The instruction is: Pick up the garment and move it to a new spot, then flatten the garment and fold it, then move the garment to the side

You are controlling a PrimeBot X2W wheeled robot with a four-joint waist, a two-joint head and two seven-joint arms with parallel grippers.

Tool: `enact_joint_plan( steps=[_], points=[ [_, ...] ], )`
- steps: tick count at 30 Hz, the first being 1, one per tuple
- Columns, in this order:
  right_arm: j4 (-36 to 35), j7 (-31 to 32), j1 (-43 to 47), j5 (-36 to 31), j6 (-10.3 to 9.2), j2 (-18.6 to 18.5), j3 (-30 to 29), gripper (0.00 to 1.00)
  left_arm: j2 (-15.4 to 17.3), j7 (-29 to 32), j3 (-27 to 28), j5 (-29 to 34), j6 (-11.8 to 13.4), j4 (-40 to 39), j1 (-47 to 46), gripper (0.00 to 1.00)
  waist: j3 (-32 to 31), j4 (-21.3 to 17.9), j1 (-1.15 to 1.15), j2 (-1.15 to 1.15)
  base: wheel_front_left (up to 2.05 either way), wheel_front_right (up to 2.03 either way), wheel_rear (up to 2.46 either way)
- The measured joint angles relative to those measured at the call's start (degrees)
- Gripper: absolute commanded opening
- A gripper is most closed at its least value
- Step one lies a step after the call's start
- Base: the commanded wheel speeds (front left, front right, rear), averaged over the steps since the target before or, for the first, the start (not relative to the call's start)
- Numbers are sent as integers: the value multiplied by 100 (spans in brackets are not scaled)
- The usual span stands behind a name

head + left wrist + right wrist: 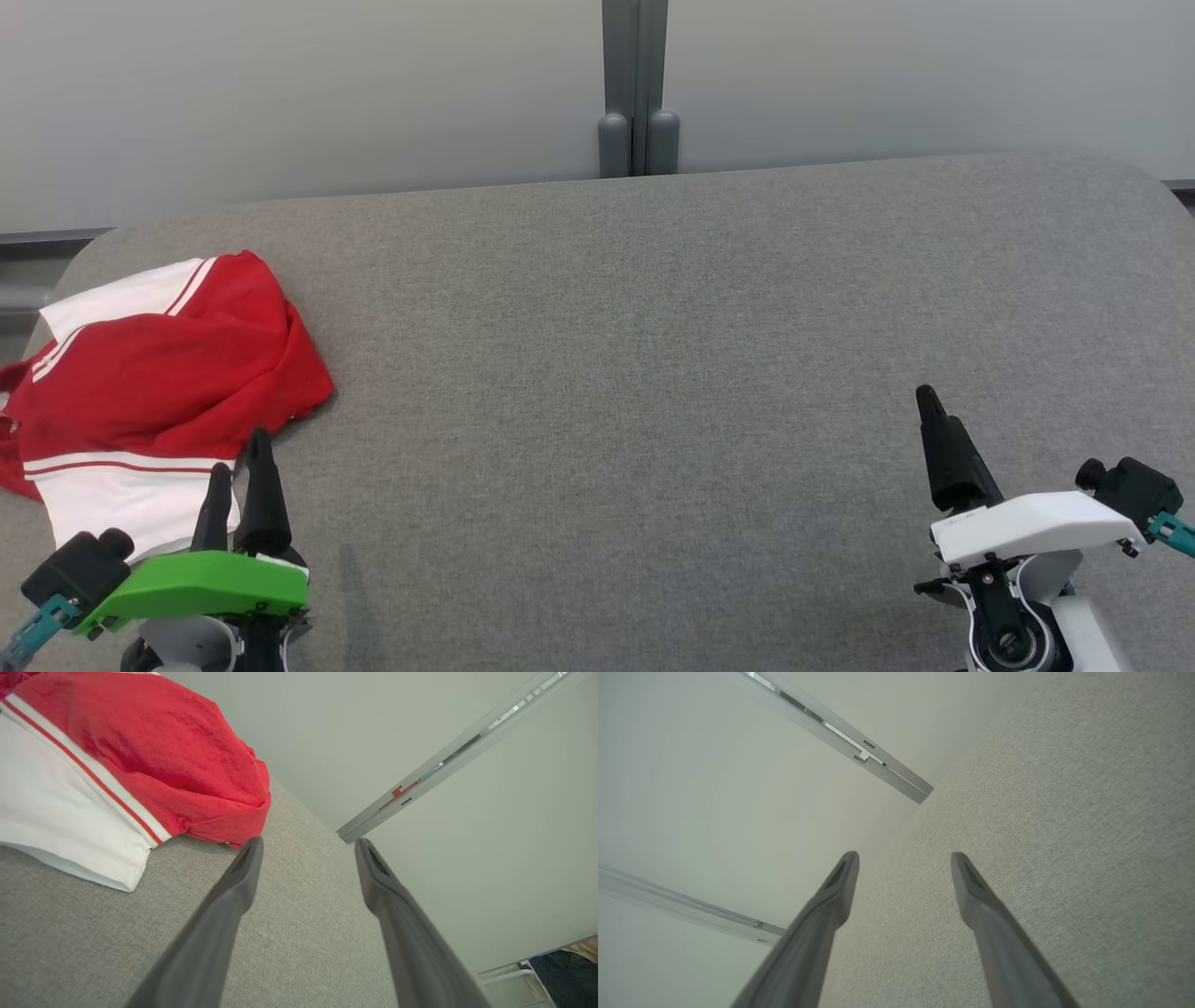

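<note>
A red and white garment [159,373] lies crumpled at the left end of the grey table [653,355], partly over its left edge. My left gripper [238,457] hovers at the garment's near right corner, open and holding nothing. In the left wrist view the garment [140,756] lies up and left of the left gripper [308,847], whose left fingertip is close to the red hem. My right gripper [934,411] is far off at the lower right; the right wrist view shows the right gripper [903,858] open over bare table [1064,835].
A pale wall with a grey vertical post [637,89] runs behind the table. The table's rounded back corners and far edge are in sight. The wide middle stretch of grey cloth lies between the two arms.
</note>
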Motion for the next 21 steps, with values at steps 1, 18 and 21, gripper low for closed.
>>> enact_joint_plan(
  steps=[1, 18, 21],
  points=[
    [0, -12, -3, -78, 0, -1, 10, 100, 8, -23, -18, 81, 25, 0, -3, 100, 0, 2, 0, 0, 0, 0, 0],
    [-15, -311, -52, -1426, 0, -10, 192, 100, 126, -333, -225, 1393, 244, 3, -80, 100, -13, 20, 0, 0, 0, 0, 0],
    [-12, -372, -59, -1661, 0, -13, 212, 100, 143, -377, -250, 1563, 289, 18, -82, 100, -19, 19, 0, 0, 0, 0, 0]
  ],
)
